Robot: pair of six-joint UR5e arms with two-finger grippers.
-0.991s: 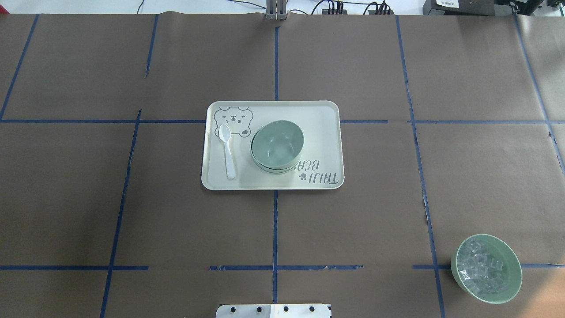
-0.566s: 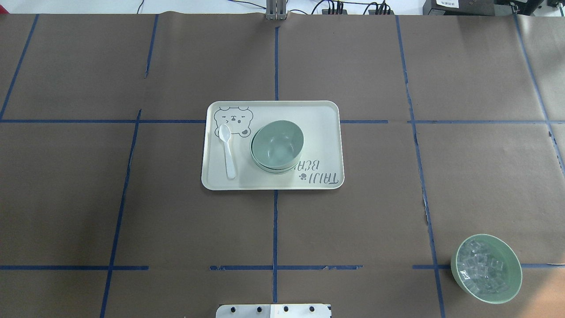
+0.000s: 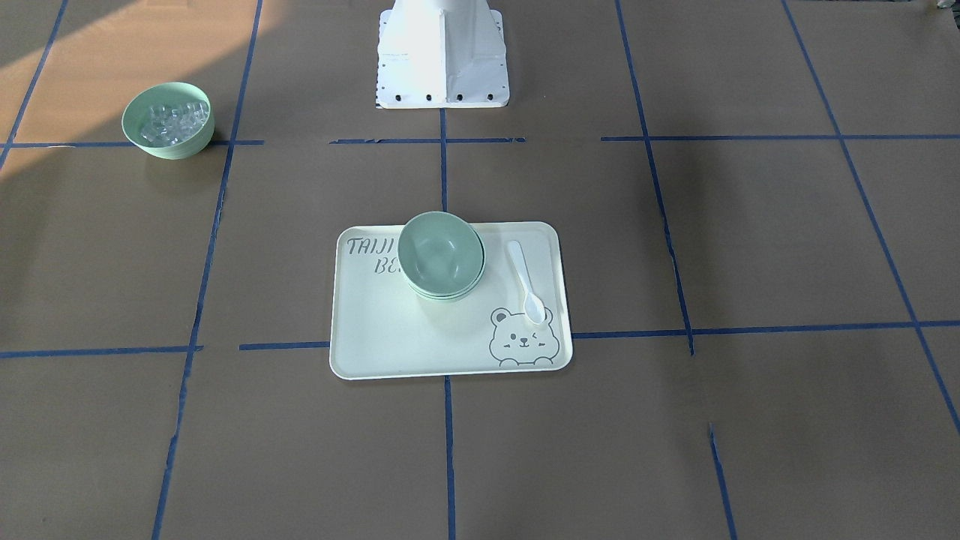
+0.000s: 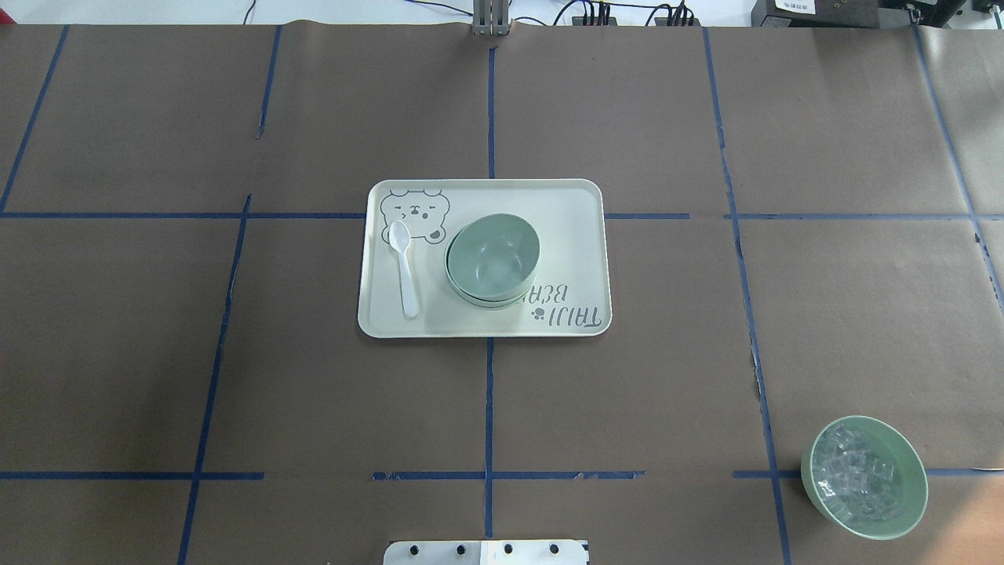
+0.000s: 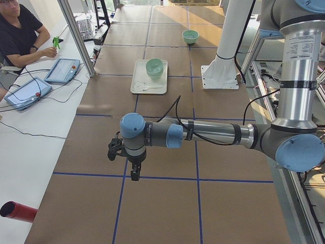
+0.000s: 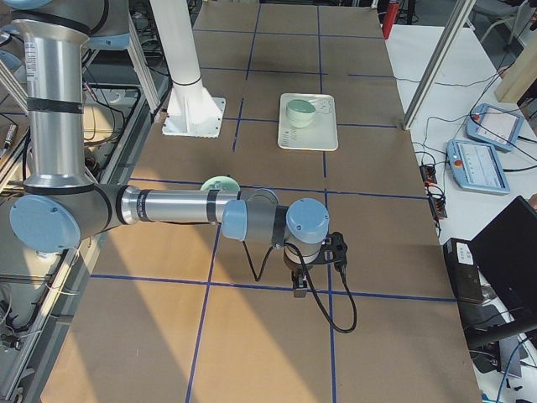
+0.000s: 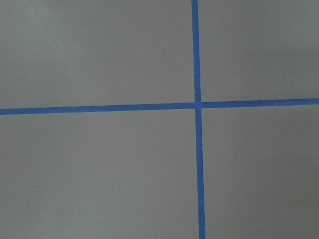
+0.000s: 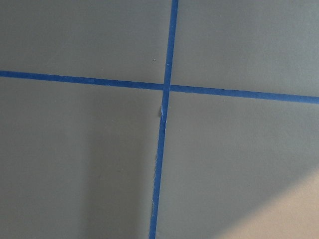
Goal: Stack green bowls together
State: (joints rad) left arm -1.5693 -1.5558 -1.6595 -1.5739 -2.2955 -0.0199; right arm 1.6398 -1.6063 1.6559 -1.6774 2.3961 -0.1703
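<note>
The green bowls [image 4: 492,259] sit nested in one stack on the cream tray [image 4: 572,235], near its middle. The stack also shows in the front view [image 3: 441,255], the left side view [image 5: 154,67] and the right side view [image 6: 300,112]. My left gripper [image 5: 134,175] hangs over bare table far from the tray, at the table's left end. My right gripper [image 6: 299,290] hangs over bare table at the right end. I cannot tell whether either is open or shut. Neither shows in the overhead or front views. Both wrist views show only brown paper and blue tape.
A white spoon [image 4: 405,271] lies on the tray left of the stack. A green bowl of clear cubes [image 4: 863,477] stands near the table's front right. The robot's white base [image 3: 441,56] stands at the near edge. An operator [image 5: 20,30] sits at the far side.
</note>
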